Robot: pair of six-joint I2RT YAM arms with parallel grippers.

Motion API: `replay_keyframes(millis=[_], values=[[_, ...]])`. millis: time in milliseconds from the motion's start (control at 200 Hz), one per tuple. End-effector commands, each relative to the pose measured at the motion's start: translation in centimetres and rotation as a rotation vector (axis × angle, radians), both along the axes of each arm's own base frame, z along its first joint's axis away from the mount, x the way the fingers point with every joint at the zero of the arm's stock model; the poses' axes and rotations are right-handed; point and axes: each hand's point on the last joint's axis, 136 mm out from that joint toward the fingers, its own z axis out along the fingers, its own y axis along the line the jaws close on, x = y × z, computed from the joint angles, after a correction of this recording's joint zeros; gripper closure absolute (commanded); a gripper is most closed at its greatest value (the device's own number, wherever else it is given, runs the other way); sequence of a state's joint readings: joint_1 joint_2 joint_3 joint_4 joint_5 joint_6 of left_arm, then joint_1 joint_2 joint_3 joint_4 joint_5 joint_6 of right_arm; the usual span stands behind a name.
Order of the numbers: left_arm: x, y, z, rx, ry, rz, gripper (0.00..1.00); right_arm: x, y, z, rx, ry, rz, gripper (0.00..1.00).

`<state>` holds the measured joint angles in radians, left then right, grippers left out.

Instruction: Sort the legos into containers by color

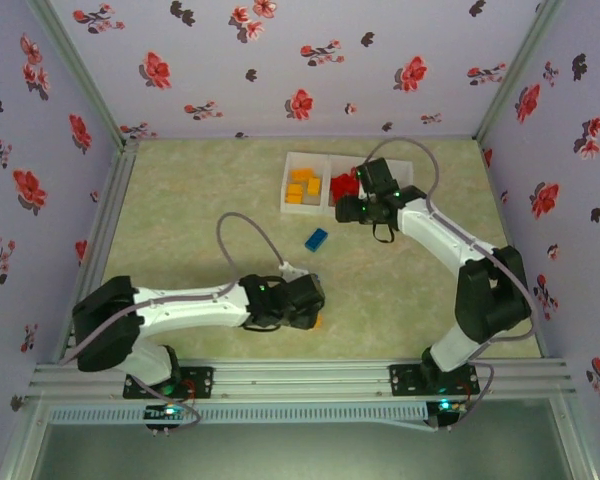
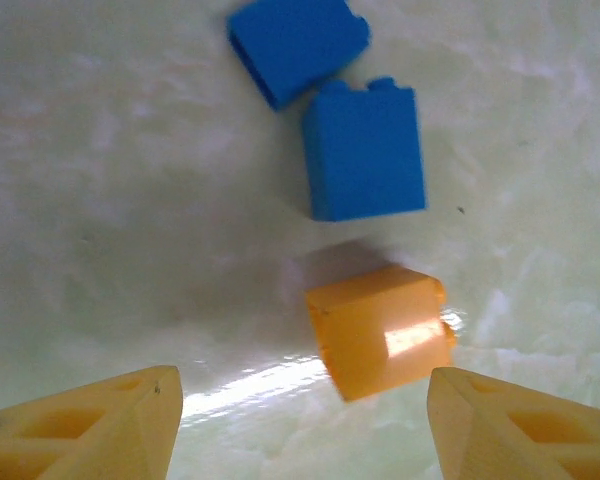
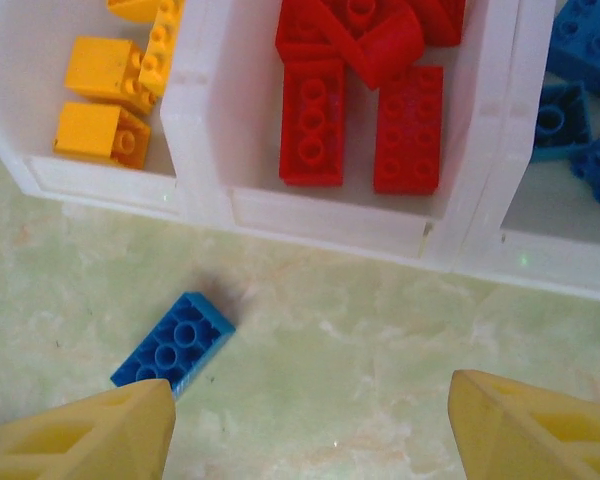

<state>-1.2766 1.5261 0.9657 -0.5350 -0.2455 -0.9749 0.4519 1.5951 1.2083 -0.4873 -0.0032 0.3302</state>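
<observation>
The white tray [image 1: 307, 158] stands at the back centre. It holds orange-yellow legos [image 3: 105, 100] in its left compartment, red ones [image 3: 360, 110] in the middle and blue ones [image 3: 580, 100] on the right. My right gripper [image 3: 310, 430] hangs open over bare table just in front of the tray wall [image 3: 330, 215]. A flat blue lego [image 3: 175, 345] lies studs-down by its left fingertip. My left gripper [image 2: 305, 420] is open low over the near table. An orange lego [image 2: 380, 330] lies just ahead of it, close to the right finger [image 2: 510, 430]. Two blue legos [image 2: 365, 150] lie beyond.
In the top view the flat blue lego [image 1: 316, 239] lies between the two arms, with bare table to its left. The left gripper [image 1: 315, 312] sits close to the metal rail [image 1: 300, 375] at the near edge. Flowered walls close in the table.
</observation>
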Motion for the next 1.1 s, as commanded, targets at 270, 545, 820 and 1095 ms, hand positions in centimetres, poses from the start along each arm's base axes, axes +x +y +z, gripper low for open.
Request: replay_keyframes(millis=[270,545,820,1095], values=[[-0.3,-2.1,-1.9,0.067,0.010,0.061,0.27,-2.9,-0.1,0.2,0.021,-0.022,-0.026,0.26],[0.4,-2.5,-3.2,0.115,0.007,0.057,0.29,-4.6,-0.7,-0.4,0.019,-0.017,-0.041,0.25],[1.1,-2.5,-4.1,0.144,0.009,0.050,0.41,-5.9,-1.8,-0.8,0.003,-0.012,-0.062,0.25],[1.0,-2.2,-4.6,0.162,0.015,0.045,0.54,-6.2,-2.2,-0.3,-0.001,-0.020,-0.069,0.25]])
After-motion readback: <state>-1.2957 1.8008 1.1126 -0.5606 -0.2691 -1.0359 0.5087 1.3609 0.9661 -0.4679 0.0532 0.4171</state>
